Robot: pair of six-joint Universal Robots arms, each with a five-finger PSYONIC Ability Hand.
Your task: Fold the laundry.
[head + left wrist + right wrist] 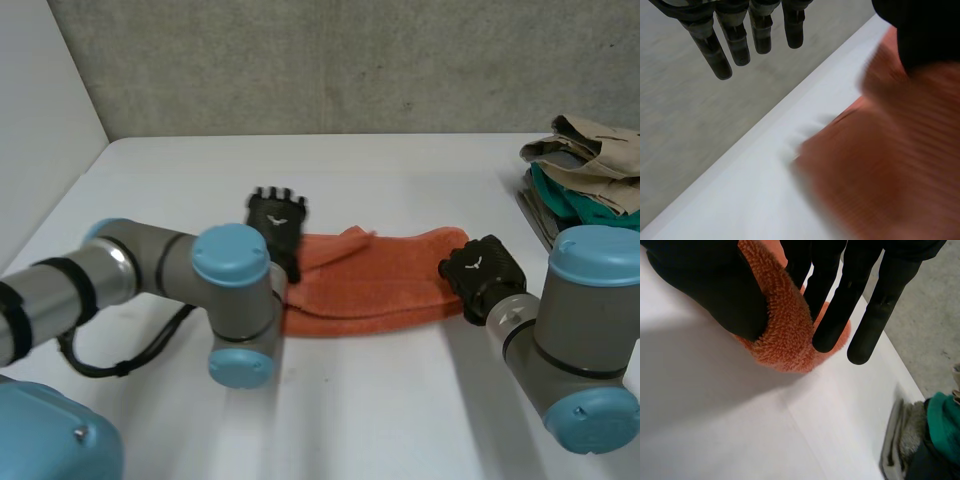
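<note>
Right wrist view: right hand [705, 285] fingers pinch fuzzy orange towel [782, 315]; left wrist view: left hand [735, 40] fingers straight, apart.

The left arm [235, 290] hides one end of the orange towel [380, 285]; the clothes pile [585, 170] runs past the edge.

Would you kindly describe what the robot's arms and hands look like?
The left arm and right arm are grey tubes with rounded light-blue joint caps; black bands ring the left one. The left hand and right hand are black, with slim rod-like fingers and a small white mark on each back.
</note>
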